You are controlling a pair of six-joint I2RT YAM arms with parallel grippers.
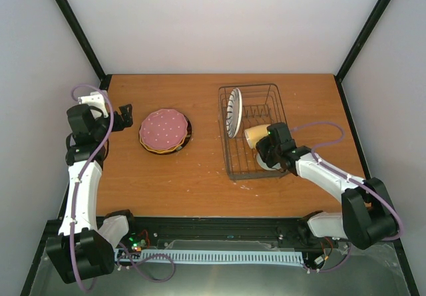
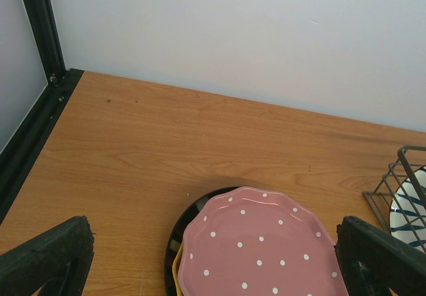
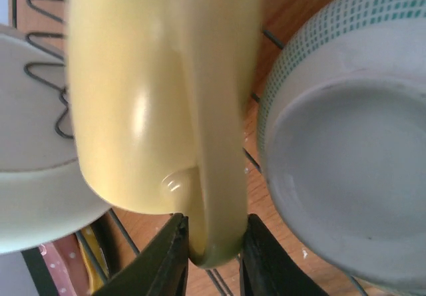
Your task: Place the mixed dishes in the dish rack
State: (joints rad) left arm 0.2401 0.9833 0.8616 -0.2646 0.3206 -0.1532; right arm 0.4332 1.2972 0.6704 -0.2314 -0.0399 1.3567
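Mug handle in my grip
My right end effector (image 3: 214, 253) pinches the pale yellow mug (image 3: 133, 76) by its handle; its body lies straight ahead, inside the dish rack (image 1: 253, 86).

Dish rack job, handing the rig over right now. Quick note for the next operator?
Left gripper: open, empty, just left of the pink speckled plate.
Right gripper: closed on the handle of the pale yellow mug, inside the dish rack; whether the mug is set down is unclear.
Done: striped plate upright in the dividers; pale green bowl in the rack, base showing.
To do: release the mug, then load the pink speckled plate and the dark-rimmed plate under it, both on the table left of the rack.
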